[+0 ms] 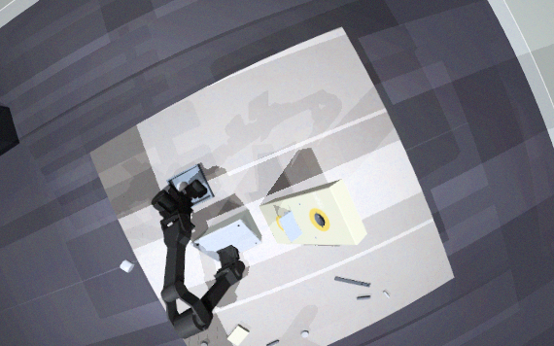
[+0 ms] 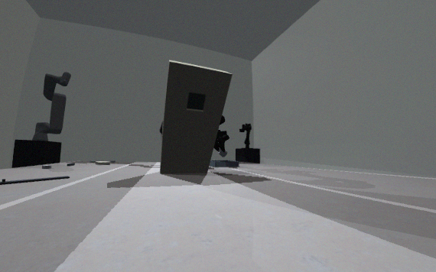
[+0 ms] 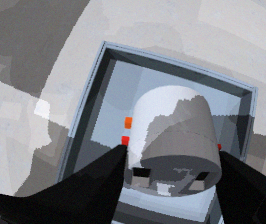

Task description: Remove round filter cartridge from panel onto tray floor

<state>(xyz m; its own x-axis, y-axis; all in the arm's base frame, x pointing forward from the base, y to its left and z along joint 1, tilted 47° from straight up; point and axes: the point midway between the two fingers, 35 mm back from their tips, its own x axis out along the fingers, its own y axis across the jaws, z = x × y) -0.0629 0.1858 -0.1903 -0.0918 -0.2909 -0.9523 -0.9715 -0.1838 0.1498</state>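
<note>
You have the filter cartridge [image 3: 177, 132] gripped between the fingers, one dark finger on each side of its grey round body. In the wrist view its end face, with two narrow dark slots, points back toward the camera, and two small orange marks show on its side next to the left-hand finger. The gripper [image 3: 173, 169] hangs over the tray [image 3: 97, 83], whose dark rim frames a pale blue floor beyond the fingertips. The cartridge lies within the tray's outline, but you cannot tell from these views whether its far end touches the floor.

From above, the gripper [image 1: 190, 190] and the cartridge cover most of the tray [image 1: 176, 181], with the black arm [image 1: 174, 253] bent back behind it. The cream service panel [image 1: 339, 204] stands well apart from the fingers, its yellow-ringed socket [image 1: 319, 219] open and dark. In the exterior view the panel [image 2: 194, 122] blocks most of the arm.
</note>
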